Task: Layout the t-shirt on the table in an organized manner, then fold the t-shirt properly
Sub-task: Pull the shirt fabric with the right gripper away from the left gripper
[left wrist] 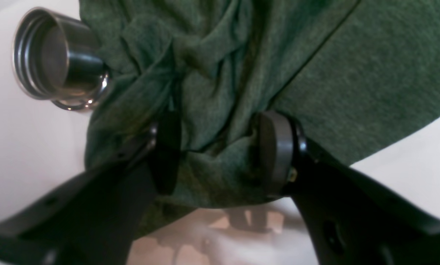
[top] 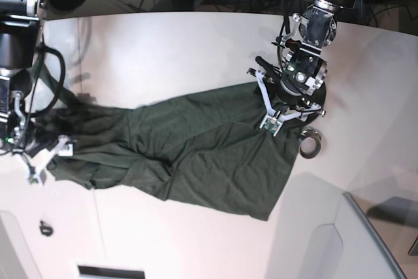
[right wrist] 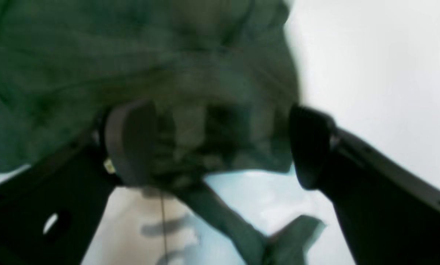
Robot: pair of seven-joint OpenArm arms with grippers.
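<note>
Large white smooth table (top: 196, 44), curved far edge. Plain dark green soft-cloth t-shirt (top: 196, 155) spread crumpled across the middle, reaching the left edge. Likely light, limp, sure to bunch; best taken at hems or shoulder seams. Left gripper (left wrist: 220, 154) part open over the cloth. Right gripper (right wrist: 220, 147) jaws wide apart, cloth between, grip unclear; view blurred. Collar and sleeves hidden in folds. Small metal cup (top: 311, 143) beside shirt.
</note>
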